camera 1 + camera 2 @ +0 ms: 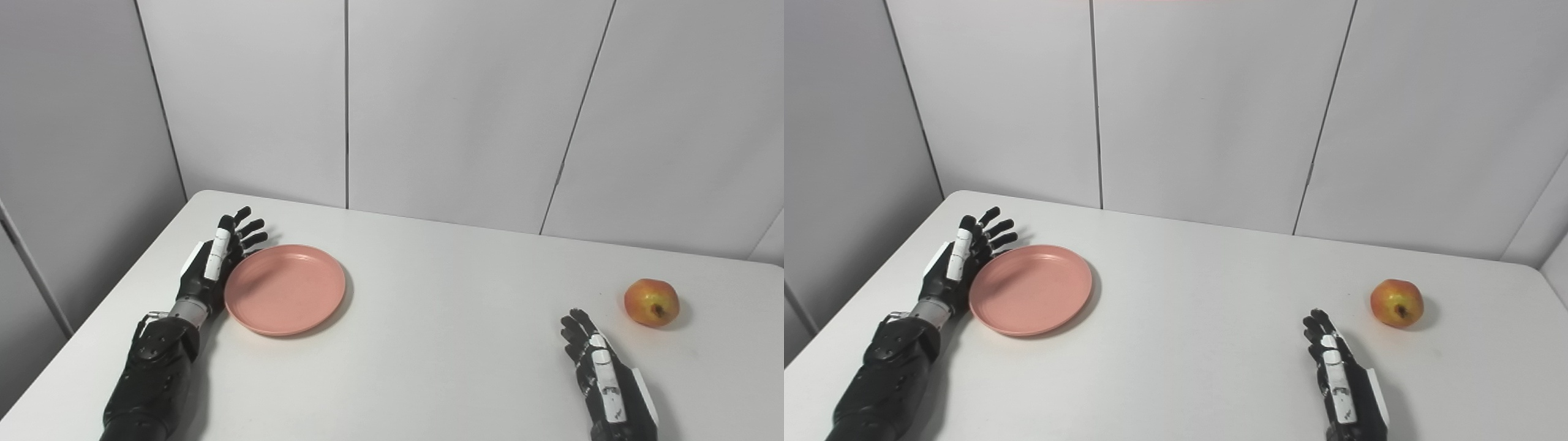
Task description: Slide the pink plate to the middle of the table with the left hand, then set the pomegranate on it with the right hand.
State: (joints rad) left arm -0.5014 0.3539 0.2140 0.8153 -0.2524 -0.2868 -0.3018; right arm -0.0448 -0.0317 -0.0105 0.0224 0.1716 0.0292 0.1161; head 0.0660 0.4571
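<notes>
Pink plate (285, 289) — left hand (211, 263) (fingers spread) touches its rim.

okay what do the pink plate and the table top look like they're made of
The pink plate looks like matte plastic, maybe melamine: even colour, thin raised rim, no glare or glaze shine. The table top seems a smooth white laminate or painted board, with a soft satin sheen and a rounded corner; the core under it cannot be told.
</notes>
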